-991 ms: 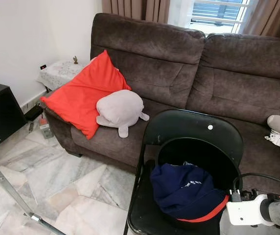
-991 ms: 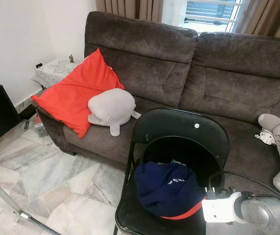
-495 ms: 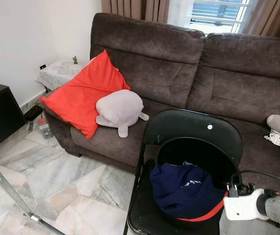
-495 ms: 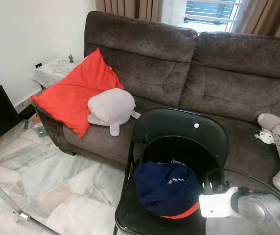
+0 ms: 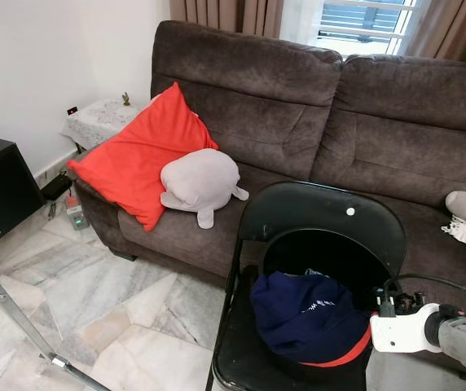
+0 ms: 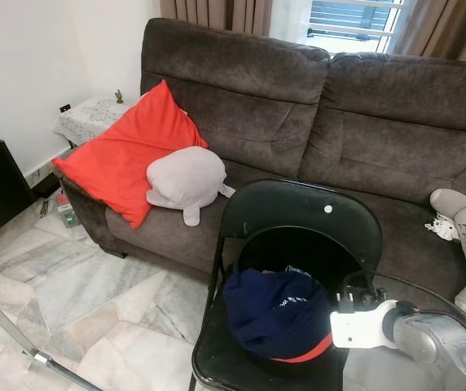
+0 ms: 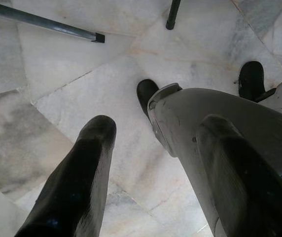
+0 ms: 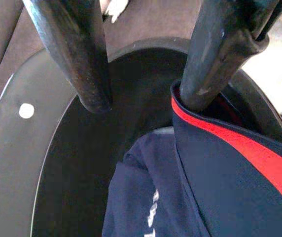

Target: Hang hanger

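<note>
From my head cameras I see a black folding chair (image 5: 323,220) in front of the brown sofa (image 5: 314,106), and on its seat a black round basket (image 5: 298,244) holding a bundled navy garment with a red trim (image 5: 306,314). My right gripper (image 8: 141,94) reaches in from the right at the basket's near rim, just beside that red edge. I make out no hanger anywhere in these views, so I cannot say where it lies; I judge it may be buried in the cloth. On the sofa rest a red cushion (image 5: 139,159) and a grey plush toy (image 5: 200,181), well apart from the chair. In my left wrist camera, my left gripper (image 7: 151,168) hangs idle over the marble floor (image 7: 57,74), fingers spread and holding nothing. In my right wrist camera, my two fingers stand apart over the basket: one hovers above the dark hollow, the other touches the red-trimmed edge of the garment, and nothing is pinched between them. To do this well, I think I should lower until the fabric edge sits fully between the fingers, close firmly, then lift slowly so the basket is not dragged off the chair.
</note>
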### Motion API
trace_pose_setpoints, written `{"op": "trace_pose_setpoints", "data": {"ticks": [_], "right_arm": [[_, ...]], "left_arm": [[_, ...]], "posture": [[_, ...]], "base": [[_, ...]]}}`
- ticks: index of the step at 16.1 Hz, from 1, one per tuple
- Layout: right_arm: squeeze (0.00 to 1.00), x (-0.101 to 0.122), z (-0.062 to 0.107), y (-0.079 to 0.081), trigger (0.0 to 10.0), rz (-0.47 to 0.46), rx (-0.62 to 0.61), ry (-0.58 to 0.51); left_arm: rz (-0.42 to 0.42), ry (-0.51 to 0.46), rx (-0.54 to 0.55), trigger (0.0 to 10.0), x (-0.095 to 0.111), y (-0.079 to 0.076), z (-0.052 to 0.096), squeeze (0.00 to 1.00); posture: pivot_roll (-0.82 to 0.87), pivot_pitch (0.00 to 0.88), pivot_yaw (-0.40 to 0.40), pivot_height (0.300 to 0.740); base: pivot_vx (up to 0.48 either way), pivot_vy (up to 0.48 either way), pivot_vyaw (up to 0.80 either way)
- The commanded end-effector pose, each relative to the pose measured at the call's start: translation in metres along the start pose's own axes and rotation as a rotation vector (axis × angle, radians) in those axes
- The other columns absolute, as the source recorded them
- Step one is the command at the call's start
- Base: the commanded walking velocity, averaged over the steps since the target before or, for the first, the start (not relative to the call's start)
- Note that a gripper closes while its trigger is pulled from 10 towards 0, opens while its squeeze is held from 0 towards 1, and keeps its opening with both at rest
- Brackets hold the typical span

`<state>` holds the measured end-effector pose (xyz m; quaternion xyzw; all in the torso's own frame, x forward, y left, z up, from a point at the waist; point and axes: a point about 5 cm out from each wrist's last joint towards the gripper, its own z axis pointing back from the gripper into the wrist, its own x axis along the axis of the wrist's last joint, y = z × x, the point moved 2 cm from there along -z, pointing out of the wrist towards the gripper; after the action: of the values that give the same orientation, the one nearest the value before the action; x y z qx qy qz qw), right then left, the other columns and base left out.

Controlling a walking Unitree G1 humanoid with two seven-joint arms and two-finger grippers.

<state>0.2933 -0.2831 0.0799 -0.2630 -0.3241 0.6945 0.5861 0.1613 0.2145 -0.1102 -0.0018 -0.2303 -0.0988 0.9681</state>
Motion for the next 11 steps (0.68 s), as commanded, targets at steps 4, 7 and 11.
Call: {"op": "trace_pose_setpoints", "data": {"ticks": [4, 7, 11], "right_arm": [[0.00, -0.009, -0.005, 0.007, 10.0, -0.174, -0.029, 0.072], [0.00, -0.005, -0.008, 0.009, 10.0, -0.234, -0.043, 0.051], [0.00, 0.014, -0.010, 0.011, 10.0, -0.462, -0.001, -0.053]], "left_arm": [[-0.019, 0.023, 0.001, 10.0, -0.005, 0.001, 0.001, 0.00], [-0.019, 0.023, 0.001, 10.0, -0.005, 0.001, 0.001, 0.00], [-0.021, 0.023, 0.001, 10.0, -0.004, 0.001, 0.001, 0.00]], "posture": [[-0.07, 0.000, -0.008, 0.740], [-0.07, 0.000, -0.008, 0.740], [-0.07, 0.000, -0.006, 0.740]], "base": [[0.000, 0.000, 0.00], [0.000, 0.000, 0.00], [0.000, 0.000, 0.00]]}}
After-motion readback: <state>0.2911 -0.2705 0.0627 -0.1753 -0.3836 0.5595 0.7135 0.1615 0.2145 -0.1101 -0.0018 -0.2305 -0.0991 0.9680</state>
